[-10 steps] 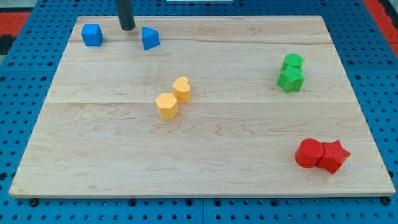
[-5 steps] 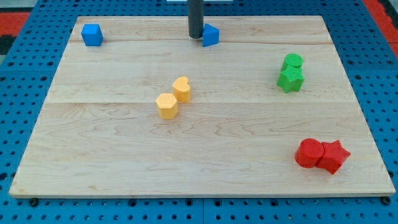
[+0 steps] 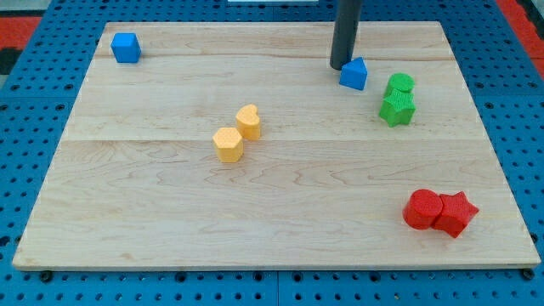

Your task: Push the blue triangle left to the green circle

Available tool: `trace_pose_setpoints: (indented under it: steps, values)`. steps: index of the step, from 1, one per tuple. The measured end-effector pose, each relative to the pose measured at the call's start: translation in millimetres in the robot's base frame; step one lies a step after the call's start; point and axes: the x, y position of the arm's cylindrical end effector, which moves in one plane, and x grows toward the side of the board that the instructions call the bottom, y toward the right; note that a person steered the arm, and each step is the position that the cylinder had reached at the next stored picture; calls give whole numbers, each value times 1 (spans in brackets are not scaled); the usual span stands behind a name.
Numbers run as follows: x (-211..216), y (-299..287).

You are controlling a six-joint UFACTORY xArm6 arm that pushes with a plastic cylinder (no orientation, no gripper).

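Observation:
The blue triangle [image 3: 354,74] lies near the view's top right, a short gap to the left of the green circle [image 3: 400,83]. The green circle touches a green star [image 3: 397,108] just below it. My tip [image 3: 341,65] rests against the blue triangle's upper left side. The dark rod rises from there out of the view's top.
A blue cube [image 3: 126,48] sits at the board's top left corner. A yellow heart [image 3: 248,121] and a yellow hexagon [image 3: 228,144] touch near the middle. A red cylinder [image 3: 422,209] and a red star [image 3: 455,213] touch at the bottom right. The wooden board [image 3: 170,221] lies on a blue pegboard.
My tip has moved to the right and slightly down, pushing the blue triangle from the top left area to just left of the green circle. The other blocks have not moved.

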Motion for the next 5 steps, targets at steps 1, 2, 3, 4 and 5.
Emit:
trace_pose_setpoints:
  steps: [1, 2, 3, 4, 5]
  values:
    - [16, 2]
    - [33, 9]
    - [33, 25]
    - [38, 12]
    - [37, -78]
